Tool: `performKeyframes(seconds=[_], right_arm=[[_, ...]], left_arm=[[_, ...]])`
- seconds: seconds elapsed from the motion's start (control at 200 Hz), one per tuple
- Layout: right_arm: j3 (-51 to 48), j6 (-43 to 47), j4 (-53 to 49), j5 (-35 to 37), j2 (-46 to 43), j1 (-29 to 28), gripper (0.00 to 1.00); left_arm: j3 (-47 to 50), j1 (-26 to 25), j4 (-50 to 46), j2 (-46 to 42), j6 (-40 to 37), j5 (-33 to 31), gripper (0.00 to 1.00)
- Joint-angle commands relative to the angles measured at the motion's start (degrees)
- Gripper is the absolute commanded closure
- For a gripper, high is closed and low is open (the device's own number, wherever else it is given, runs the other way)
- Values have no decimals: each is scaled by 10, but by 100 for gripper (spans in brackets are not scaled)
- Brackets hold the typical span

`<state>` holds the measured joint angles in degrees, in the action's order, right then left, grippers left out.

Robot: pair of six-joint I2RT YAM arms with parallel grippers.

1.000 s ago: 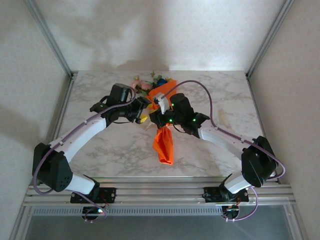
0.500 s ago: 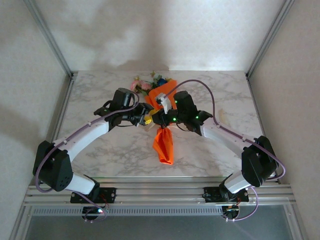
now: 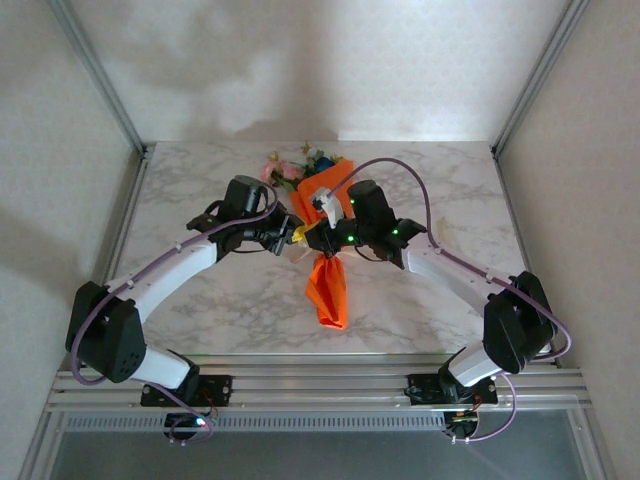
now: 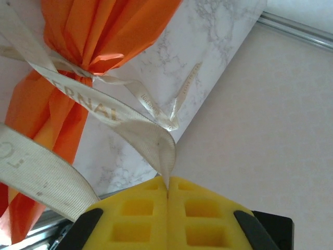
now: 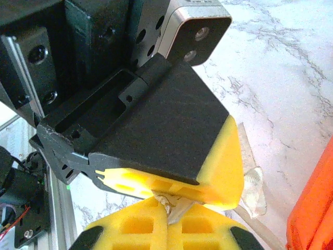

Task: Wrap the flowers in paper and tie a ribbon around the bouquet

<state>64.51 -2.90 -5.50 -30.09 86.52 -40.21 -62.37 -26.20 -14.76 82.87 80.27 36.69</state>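
1 bouquet (image 3: 327, 285) at table centre, blooms toward the far edge, orange tail toward the near edge; 1 ribbon (image 4: 140, 130) round its waist. White marble table (image 3: 200, 310), pale walls (image 3: 300, 60), aluminium frame (image 3: 100, 72). 2 grippers: left gripper (image 4: 168, 183) has moved in since the earlier frame and now pinches the ribbon; right gripper (image 5: 166, 207) is clamped on another ribbon strand.

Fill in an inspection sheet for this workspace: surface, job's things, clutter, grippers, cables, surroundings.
Surface: marble table, white with grey veins.
Job's things: orange bouquet lying mid-table, flowers at its far end; ribbon round its waist.
Clutter: nothing seen.
Grippers: left gripper shut on ribbon; right gripper shut on ribbon.
Cables: purple cable arching above the right arm.
Surroundings: metal frame, pale walls.
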Motion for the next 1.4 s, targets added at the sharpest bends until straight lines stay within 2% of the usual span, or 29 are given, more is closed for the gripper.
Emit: performKeyframes(seconds=[0.0, 0.025, 0.05, 0.12, 0.185, 0.24, 0.285, 0.36, 0.415, 0.531, 0.656, 0.751, 0.851, 1.041, 1.176, 1.396], right_arm=[[28, 13, 3, 7, 5, 1, 100], [29, 12, -1, 12, 4, 1, 100], [30, 11, -4, 16, 2, 2, 96], [26, -7, -6, 44, -11, 4, 73], [10, -43, 4, 74, -36, 16, 57], [-15, -95, 7, 130, -64, 37, 47], [-32, -151, -13, 191, -88, 63, 42], [-58, -275, -97, 272, -121, 127, 45], [-57, -374, -216, 337, -129, 175, 47], [-44, -492, -435, 391, -114, 281, 47], [-72, -508, -441, 359, -96, 414, 41], [-58, -516, -455, 324, -34, 486, 38], [-50, -519, -480, 330, 11, 499, 36], [-82, -533, -370, 298, 53, 505, 39], [-46, -543, -358, 300, 80, 497, 40], [-45, -556, -335, 313, 125, 507, 42]], left_arm=[[6, -8, -14, -20, -1, 23, 100], [7, -7, -15, -22, 0, 22, 100], [7, -6, -15, -25, 1, 20, 100], [13, -2, -12, -35, 7, 12, 100], [19, 5, 0, -47, 18, 6, 100], [24, 11, 11, -56, 27, 3, 100], [28, 16, 19, -64, 33, -2, 100], [38, 25, 31, -78, 46, -4, 100], [42, 31, 41, -85, 54, -1, 100], [38, 42, 41, -96, 59, 5, 100], [33, 47, 28, -98, 49, 11, 100], [34, 48, 27, -95, 46, 15, 100], [26, 48, 25, -86, 39, 17, 100], [13, 48, 23, -76, 34, 20, 100], [11, 48, 21, -71, 31, 24, 100], [3, 47, 23, -64, 31, 28, 100]])
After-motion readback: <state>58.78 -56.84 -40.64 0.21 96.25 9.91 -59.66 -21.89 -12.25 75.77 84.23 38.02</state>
